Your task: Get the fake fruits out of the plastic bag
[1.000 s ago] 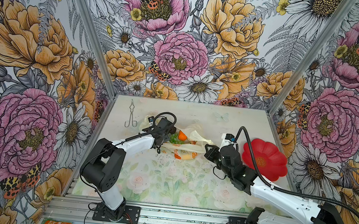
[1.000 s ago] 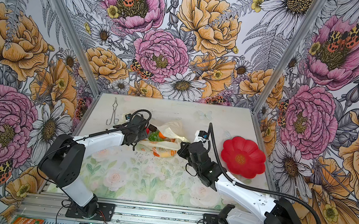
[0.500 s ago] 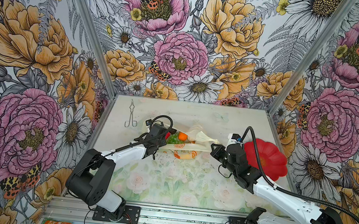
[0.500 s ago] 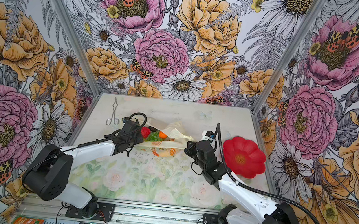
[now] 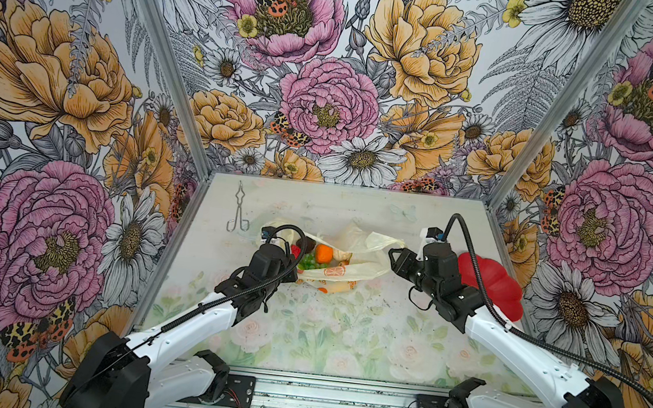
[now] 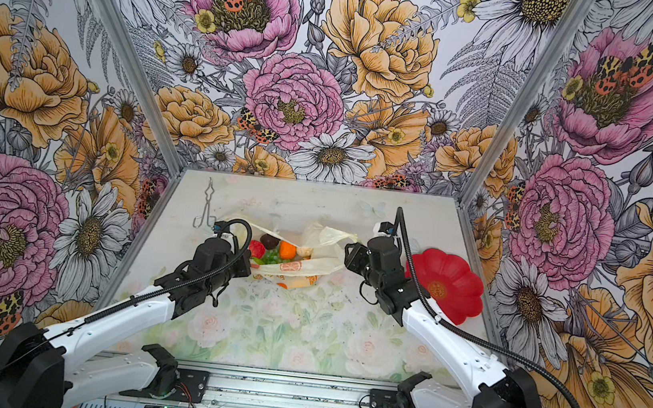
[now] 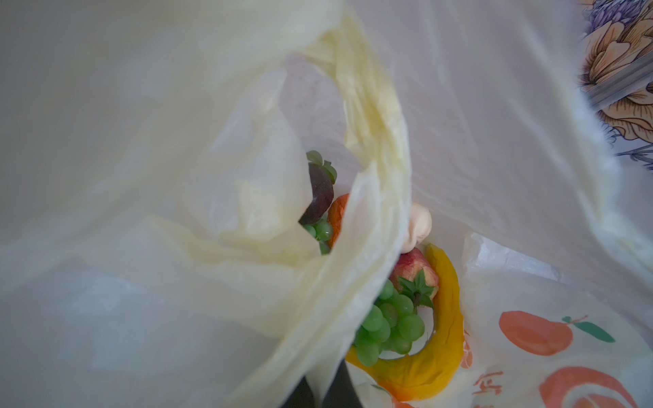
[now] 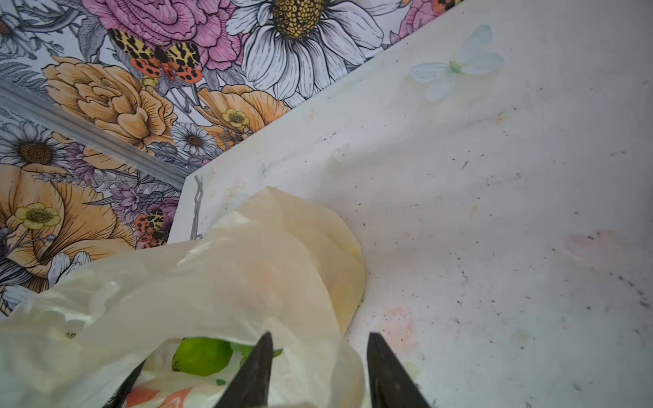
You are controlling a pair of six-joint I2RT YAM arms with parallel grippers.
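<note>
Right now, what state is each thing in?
plastic bag: lying on its side, mouth open.
fake fruits: inside the bag.
left gripper: jaws shut on the bag's edge.
right gripper: jaws open, gripping nothing.
red flower-shaped plate: empty.
metal tongs: lying flat, untouched.

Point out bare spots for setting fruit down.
Widest: the table between the bag and the near edge. Also the far strip behind the bag, right of the tongs. The plate looks empty. Crowded around the bag.
</note>
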